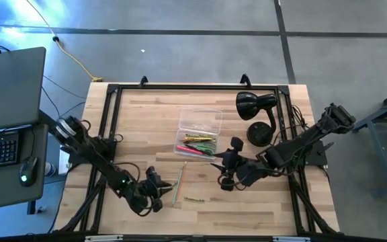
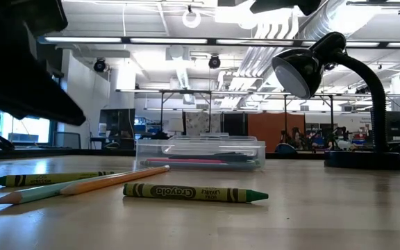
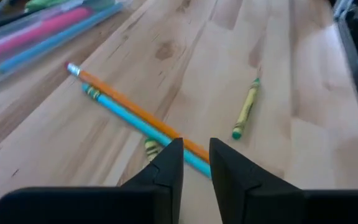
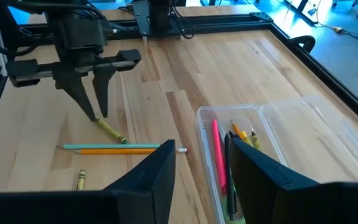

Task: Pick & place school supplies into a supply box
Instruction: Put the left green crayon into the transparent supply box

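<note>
Left pincer [image 1: 158, 190], fingers slightly apart, lower centre-left of high view, beside orange pencil [image 1: 179, 181] lying near-vertically; right arm farther.

Left gripper [image 3: 196, 163] above pencils [image 3: 135, 112], seemingly slightly open.

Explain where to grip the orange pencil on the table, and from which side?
Grip the orange pencil near its middle, from straight above, fingers across its width. It lies flat on the table, touching the blue pencil, so a side approach would push both. The left gripper is nearest.
</note>
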Controlling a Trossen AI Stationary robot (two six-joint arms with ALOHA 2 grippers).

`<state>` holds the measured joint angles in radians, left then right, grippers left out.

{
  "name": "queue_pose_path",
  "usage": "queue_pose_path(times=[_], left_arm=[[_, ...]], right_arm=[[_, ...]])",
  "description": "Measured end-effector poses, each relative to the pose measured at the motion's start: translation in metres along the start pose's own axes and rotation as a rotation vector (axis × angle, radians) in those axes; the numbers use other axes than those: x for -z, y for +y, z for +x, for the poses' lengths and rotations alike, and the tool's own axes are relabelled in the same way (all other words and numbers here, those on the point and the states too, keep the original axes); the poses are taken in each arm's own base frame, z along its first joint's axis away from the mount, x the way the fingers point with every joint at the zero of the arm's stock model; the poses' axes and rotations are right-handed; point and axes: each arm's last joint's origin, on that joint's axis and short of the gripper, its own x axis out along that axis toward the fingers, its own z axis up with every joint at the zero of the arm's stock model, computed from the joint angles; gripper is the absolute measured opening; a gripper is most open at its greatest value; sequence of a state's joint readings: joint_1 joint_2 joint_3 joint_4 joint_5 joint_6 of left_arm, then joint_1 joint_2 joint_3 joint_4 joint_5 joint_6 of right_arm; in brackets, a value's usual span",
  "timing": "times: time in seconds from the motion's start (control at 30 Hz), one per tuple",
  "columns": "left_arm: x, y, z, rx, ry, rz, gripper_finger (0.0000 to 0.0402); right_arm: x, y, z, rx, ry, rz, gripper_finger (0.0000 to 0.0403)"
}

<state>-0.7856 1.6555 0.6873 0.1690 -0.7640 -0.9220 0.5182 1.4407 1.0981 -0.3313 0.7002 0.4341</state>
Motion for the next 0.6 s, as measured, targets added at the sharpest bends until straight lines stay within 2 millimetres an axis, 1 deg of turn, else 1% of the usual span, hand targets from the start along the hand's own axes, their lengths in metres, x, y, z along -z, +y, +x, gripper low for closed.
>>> queue_pose_path(times=[0.23,0.4,0.6], left_arm=[[0.021,0.005,0.015,-0.056,0.03,-0.004,0.01],[0.034,0.008,0.024,-0.087,0.045,-0.049,0.0095],[0.051,0.014,0.034,-0.156,0.002,-0.069,0.0095]], right_arm=[[0.001,0.0,0.0,0.004,0.007,-0.003,0.0131],[0.001,-0.001,0.0,0.006,0.011,-0.007,0.0131],[0.002,-0.001,0.0,0.014,0.018,-0.015,0.0131]])
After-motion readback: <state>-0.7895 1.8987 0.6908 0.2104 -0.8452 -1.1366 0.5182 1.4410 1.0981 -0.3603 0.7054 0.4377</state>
